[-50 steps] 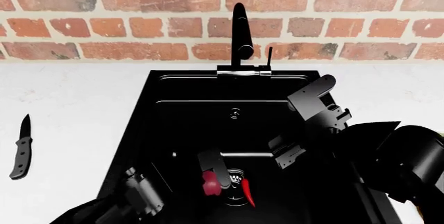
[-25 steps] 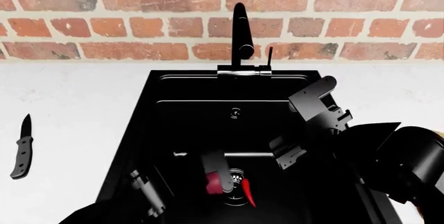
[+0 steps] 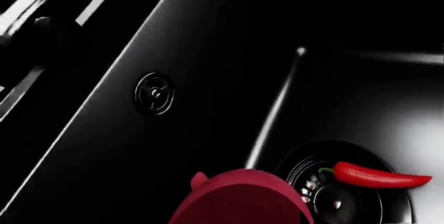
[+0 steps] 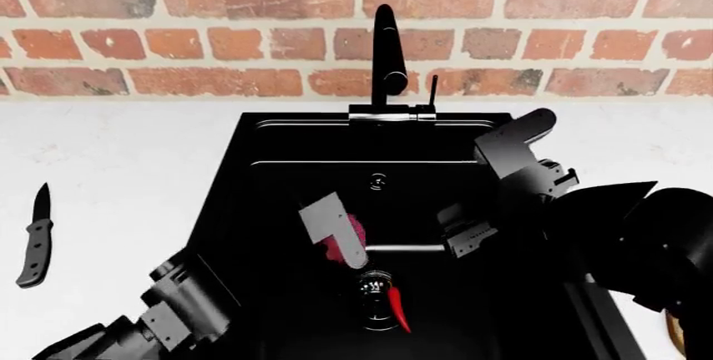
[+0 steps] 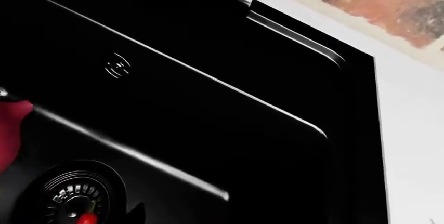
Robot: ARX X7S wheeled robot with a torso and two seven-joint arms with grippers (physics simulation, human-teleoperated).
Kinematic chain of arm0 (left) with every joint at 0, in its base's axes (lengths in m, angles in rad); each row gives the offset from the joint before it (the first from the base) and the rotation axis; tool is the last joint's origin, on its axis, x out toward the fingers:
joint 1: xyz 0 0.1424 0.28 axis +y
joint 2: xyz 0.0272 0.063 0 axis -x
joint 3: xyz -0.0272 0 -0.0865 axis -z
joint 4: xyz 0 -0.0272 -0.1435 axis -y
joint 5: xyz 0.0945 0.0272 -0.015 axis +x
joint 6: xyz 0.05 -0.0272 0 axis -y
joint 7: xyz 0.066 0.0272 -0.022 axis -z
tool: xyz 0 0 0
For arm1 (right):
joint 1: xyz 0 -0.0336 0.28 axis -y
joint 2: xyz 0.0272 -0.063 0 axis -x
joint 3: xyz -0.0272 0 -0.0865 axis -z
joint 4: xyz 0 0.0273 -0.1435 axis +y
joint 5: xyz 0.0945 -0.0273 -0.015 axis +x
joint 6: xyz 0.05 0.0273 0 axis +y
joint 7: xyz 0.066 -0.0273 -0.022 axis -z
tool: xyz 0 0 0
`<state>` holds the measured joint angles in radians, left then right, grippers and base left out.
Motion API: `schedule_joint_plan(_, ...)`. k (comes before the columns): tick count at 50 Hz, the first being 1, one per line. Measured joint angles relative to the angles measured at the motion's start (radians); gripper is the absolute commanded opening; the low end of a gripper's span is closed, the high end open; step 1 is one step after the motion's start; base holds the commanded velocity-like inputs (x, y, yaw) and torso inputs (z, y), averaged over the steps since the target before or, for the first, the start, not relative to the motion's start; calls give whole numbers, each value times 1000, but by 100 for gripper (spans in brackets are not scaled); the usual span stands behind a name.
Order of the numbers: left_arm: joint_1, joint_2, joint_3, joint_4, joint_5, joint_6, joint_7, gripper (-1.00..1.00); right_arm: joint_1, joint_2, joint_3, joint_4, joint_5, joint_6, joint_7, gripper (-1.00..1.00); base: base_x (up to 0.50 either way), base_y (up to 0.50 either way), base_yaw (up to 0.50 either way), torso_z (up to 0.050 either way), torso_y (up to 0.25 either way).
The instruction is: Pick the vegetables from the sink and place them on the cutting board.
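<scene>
Head view: the left pincer (image 4: 337,237) hangs inside the black sink (image 4: 223,210), its fingers closed on the purplish-red onion (image 4: 353,232), which is lifted clear of the basin floor. Below it the red chili (image 4: 396,307) lies across the round drain (image 4: 376,283) at the sink's near end. The right pincer (image 4: 466,235) is over the sink's right side, well apart from both vegetables; I cannot tell how far it is open. A black-handled knife (image 4: 33,238) lies on the white surface (image 4: 112,168) near its left edge. The faucet (image 4: 386,51) stands at the sink's far edge, before the brick wall.

Left wrist view: the onion (image 3: 242,199) sits close to the camera, the chili (image 3: 378,176) over the drain (image 3: 343,182).

Right wrist view: the onion's edge (image 5: 10,130) and the chili's tip (image 5: 87,218) show above the drain (image 5: 69,195).
</scene>
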<state>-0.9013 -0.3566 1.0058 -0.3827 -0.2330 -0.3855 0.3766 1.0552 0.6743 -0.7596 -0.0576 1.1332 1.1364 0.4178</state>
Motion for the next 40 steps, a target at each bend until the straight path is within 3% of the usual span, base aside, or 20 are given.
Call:
schedule_joint_plan(18,-15,-176,-177,403,-26,-143,-220,-100,31,-62,19,80,42,57,86,100,0,0,0,0,0)
schedule_joint_plan(40,-21,-208,-315,525,-45,-187,-381,-100,79,-258,-104,398,-58,-17,-110,100,0,0,0,0,0)
